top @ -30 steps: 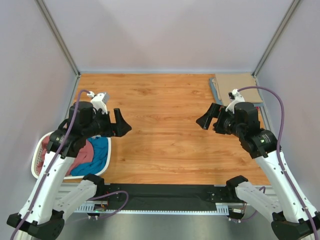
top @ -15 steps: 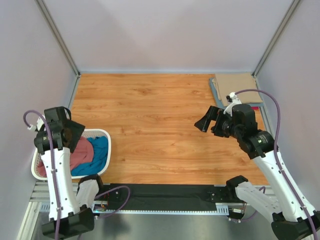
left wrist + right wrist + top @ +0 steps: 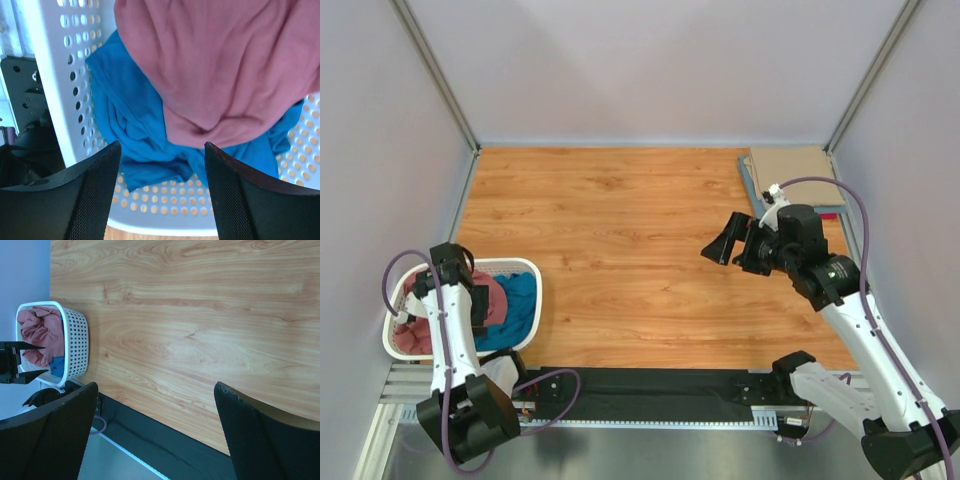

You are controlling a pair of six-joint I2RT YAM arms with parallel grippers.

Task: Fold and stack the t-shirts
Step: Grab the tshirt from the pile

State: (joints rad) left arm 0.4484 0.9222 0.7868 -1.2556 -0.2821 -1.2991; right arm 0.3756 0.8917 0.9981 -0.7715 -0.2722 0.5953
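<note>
A dusty rose-red t-shirt [image 3: 225, 65] lies crumpled on a teal blue t-shirt [image 3: 135, 130] inside the white perforated basket [image 3: 55, 75]. My left gripper [image 3: 162, 200] is open and empty, hanging just above these shirts near the basket's wall. In the top view it [image 3: 478, 308] is over the basket [image 3: 515, 263] at the near left. A folded tan t-shirt [image 3: 798, 172] lies on a grey-blue one [image 3: 748, 180] at the far right. My right gripper [image 3: 725, 245] is open and empty above the bare table, right of centre.
The basket [image 3: 75, 340] stands at the table's near left corner, beside the left wall. A black strip [image 3: 650, 385] runs along the near edge between the arm bases. Grey walls close the table on three sides.
My left arm has swung off the table, back and down, so its gripper now hangs over the basket. My right gripper has drifted a little to the left.
</note>
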